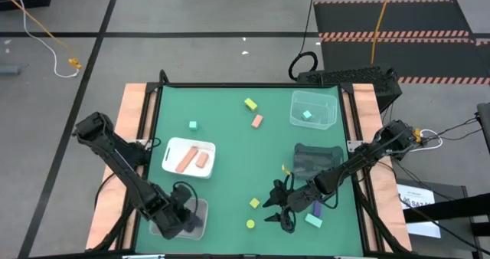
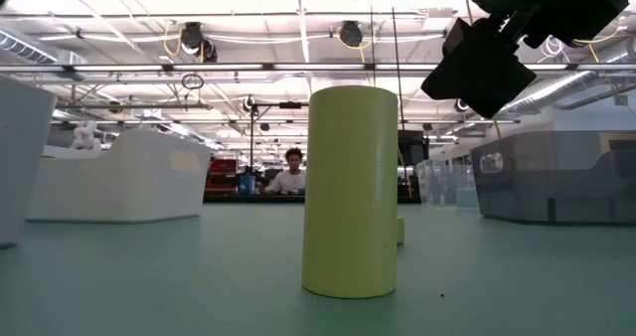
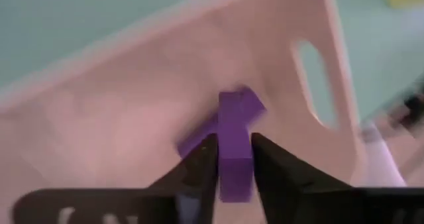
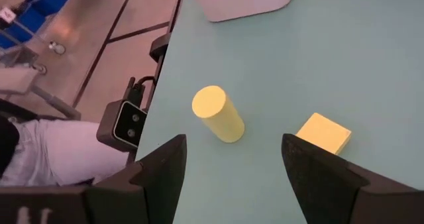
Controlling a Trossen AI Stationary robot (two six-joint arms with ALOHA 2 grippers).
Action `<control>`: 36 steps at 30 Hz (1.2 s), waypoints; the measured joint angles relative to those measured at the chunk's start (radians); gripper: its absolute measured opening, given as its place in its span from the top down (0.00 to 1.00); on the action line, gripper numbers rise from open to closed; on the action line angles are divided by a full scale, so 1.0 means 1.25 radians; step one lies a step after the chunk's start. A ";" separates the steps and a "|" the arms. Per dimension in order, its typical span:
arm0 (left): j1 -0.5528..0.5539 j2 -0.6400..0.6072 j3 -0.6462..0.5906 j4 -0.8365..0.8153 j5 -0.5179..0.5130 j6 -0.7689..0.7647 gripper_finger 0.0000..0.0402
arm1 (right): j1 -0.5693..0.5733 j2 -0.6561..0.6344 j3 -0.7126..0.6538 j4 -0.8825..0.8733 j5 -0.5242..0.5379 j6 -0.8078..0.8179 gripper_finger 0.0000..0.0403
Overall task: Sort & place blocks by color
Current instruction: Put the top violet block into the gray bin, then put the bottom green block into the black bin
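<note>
My left gripper (image 1: 182,216) hangs over the clear tray (image 1: 157,228) at the near left edge, shut on a purple block (image 3: 234,151). My right gripper (image 4: 233,144) is open above the near middle of the table, its fingers slanting down towards an upright yellow cylinder (image 4: 218,114) (image 1: 250,224) (image 2: 350,192) without touching it. A yellow block (image 4: 323,132) (image 1: 255,203) lies flat beside it. A purple block (image 1: 316,209) and a mint block (image 1: 314,221) lie under the right arm. Two salmon blocks (image 1: 191,160) lie in the white tray (image 1: 172,145). My left gripper pinches the purple block by its near end (image 3: 234,174) between the two fingers (image 3: 202,161), which come from above and point down at the clear tray's floor (image 3: 132,111). The block's far end (image 3: 242,105) sticks out past the fingertips. Whether it touches the tray, I cannot tell.
A dark tray (image 1: 318,159) stands right of centre and a clear tray (image 1: 325,98) at the far right holds a mint block (image 1: 307,115). Loose on the far half lie a yellow block (image 1: 250,104), a salmon block (image 1: 257,121) and a mint block (image 1: 193,126). A person (image 2: 291,182) sits beyond the table.
</note>
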State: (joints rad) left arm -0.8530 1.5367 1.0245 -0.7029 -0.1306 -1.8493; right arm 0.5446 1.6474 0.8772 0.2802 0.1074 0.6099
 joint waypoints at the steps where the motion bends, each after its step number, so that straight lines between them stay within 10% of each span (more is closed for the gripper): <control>1: 0.000 -0.002 0.000 0.021 0.006 0.011 0.71 | 0.000 0.000 0.000 0.000 0.000 -0.013 0.41; 10: 0.000 -0.063 0.000 0.022 0.008 0.033 0.49 | 0.001 0.010 0.000 0.032 0.024 -0.167 0.39; 36: -0.002 -0.153 0.000 0.006 -0.150 0.136 0.47 | 0.027 0.273 0.000 0.475 0.041 -0.270 0.39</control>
State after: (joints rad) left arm -0.8558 1.3453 1.0245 -0.6956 -0.3183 -1.6789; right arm 0.5781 1.9880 0.8772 0.8733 0.1585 0.2726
